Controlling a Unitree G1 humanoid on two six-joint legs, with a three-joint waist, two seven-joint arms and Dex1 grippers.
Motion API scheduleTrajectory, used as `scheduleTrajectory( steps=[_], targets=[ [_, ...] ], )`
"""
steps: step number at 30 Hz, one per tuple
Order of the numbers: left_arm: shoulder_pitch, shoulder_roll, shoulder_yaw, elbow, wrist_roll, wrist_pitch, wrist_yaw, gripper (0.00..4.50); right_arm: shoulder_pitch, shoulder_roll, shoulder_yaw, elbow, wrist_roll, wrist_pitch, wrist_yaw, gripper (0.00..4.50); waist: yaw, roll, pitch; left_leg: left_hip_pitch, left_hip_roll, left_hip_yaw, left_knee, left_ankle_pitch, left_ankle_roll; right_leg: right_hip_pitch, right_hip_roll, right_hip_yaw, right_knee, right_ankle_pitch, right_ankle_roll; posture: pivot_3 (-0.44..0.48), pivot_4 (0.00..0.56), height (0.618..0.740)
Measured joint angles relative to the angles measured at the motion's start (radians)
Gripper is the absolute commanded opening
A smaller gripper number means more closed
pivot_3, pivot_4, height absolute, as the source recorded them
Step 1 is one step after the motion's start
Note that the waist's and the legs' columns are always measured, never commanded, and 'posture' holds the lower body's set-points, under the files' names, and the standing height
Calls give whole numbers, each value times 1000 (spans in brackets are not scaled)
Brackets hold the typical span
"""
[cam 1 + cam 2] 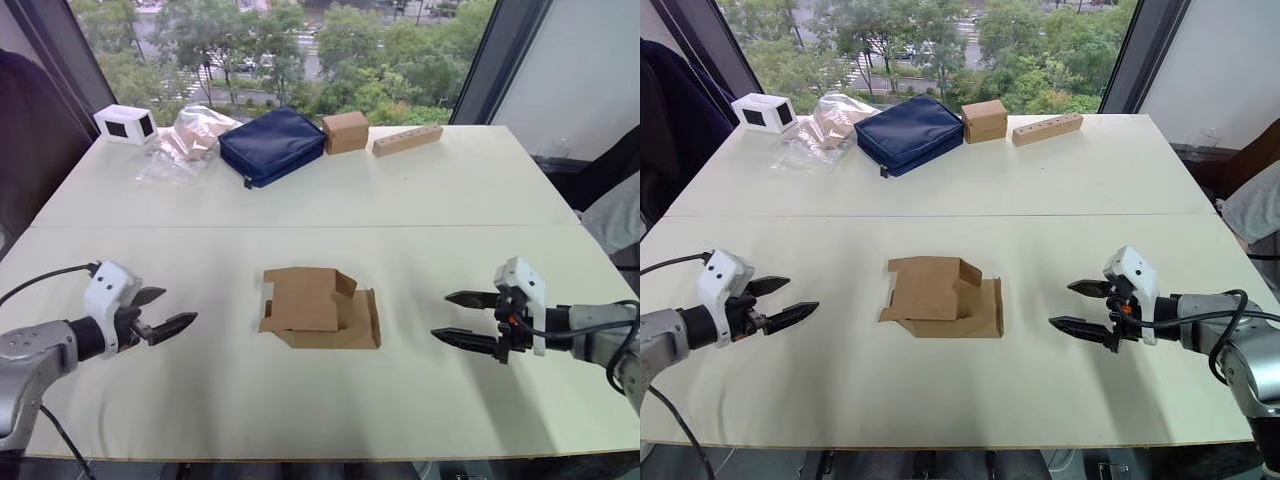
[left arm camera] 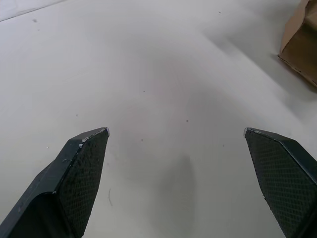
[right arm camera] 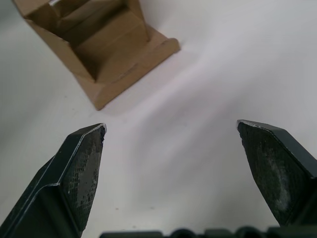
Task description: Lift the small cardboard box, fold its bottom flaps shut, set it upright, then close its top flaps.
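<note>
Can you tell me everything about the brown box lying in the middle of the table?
The small cardboard box is plain brown corrugated card with no markings. It lies partly flattened on the white table, midway between the two open grippers, touching neither. Its flaps hang open and spread onto the tabletop, and the right wrist view shows its folded inside. Only the table touches it.

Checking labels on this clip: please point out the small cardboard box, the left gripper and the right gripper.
small cardboard box [image 1: 305, 302], left eye view, on its flat top panel.
left gripper [image 1: 170, 312], left eye view, midway between its open fingertips.
right gripper [image 1: 445, 316], left eye view, midway between its open fingertips.
</note>
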Motion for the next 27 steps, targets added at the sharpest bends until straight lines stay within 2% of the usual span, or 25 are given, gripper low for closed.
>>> scheduleTrajectory(
  steps=[2, 5, 7, 8, 12, 18, 20, 23, 27],
  targets=[
    [-50, 1, -21, 45, 7, 23, 9, 4500, -2, 29, -1, 1, -4, -6, -33, 4452, 3, 0, 0, 0, 0, 0, 0, 0, -1, 0, 0, 0, 1, 0, 0, 0, 150, 740],
    [-143, 5, -16, 130, -60, 141, -16, 4500, 4, 43, -12, -24, -7, -6, -69, 4452, 4, 0, 0, 0, 0, 0, 1, 1, 0, 1, 0, 0, 1, 0, 0, 0, 150, 740],
    [-194, 25, -15, 163, -183, 293, -92, 4500, 6, 81, -39, -85, 6, -25, -87, 4452, 3, -1, 0, -1, 0, 0, 1, 1, 0, 0, 0, -1, 1, 0, 0, 0, 150, 740],
    [-234, 41, -13, 185, -284, 422, -152, 4500, 8, 86, -50, -138, 33, -10, -102, 4452, 1, -1, 0, -1, 0, 0, 1, 1, 0, 0, 0, -1, 2, 0, 1, 0, 150, 740],
    [-322, 45, -28, 229, -418, 607, -230, 4500, 8, 48, -60, -280, 136, 104, -122, 4452, 0, 0, 0, 0, 0, 0, 1, 1, 0, 0, 1, -1, 2, 0, 1, 0, 150, 740],
    [-430, -73, -181, 358, -439, 716, -258, 4500, 28, 38, 2, -431, 177, 171, -171, 4452, 5, -2, 0, 0, 0, 0, 3, 1, 0, 2, 2, -1, 2, 0, 1, 0, 150, 740],
    [-465, -83, -225, 368, -430, 717, -262, 4500, 29, 18, 2, -470, 178, 178, -184, 4452, 4, -3, 0, 0, 0, 0, 3, 1, 0, 2, 2, -1, 2, 0, 1, 0, 150, 740],
    [-544, -127, -261, 418, -406, 701, -266, 4500, 30, -1, 2, -531, 181, 196, -210, 4452, 4, -3, -1, 1, 0, 0, 3, 1, 0, 2, 2, -1, 2, 0, 1, 0, 150, 740],
    [-574, -170, -296, 470, -384, 682, -271, 4500, 30, -9, 0, -573, 206, 216, -242, 4452, 0, -4, -1, 1, 0, -1, 3, 1, 0, 3, 2, -1, 2, 0, 1, 0, 150, 740]
  ],
)
